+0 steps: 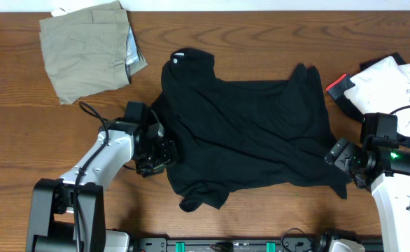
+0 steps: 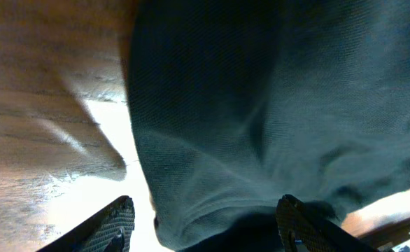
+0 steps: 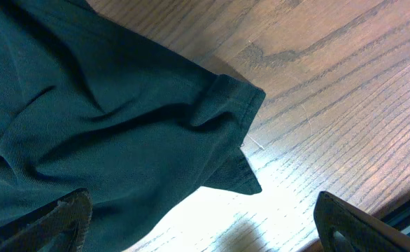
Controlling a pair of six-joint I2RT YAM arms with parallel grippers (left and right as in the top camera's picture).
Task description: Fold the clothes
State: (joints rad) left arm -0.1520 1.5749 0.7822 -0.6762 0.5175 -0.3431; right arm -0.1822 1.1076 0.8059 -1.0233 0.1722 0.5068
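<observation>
Though near T-shirt point(image 1: 247, 133), khaki piece point(image 1: 86, 49) apart.

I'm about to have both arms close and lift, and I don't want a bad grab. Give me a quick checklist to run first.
1. Left gripper open: ok, fingers apart with the black T-shirt edge between them.
2. Right gripper open: ok, jaws wide at a hemmed shirt corner.
3. Fabric gripped on either side: not ok, nothing pinched yet.
4. Shirt lying flat: not ok, wrinkled and bunched.
5. Khaki piece clear of the shirt: ok, lying apart at the far left.
6. Grippers on matching corners: cannot tell.
</observation>
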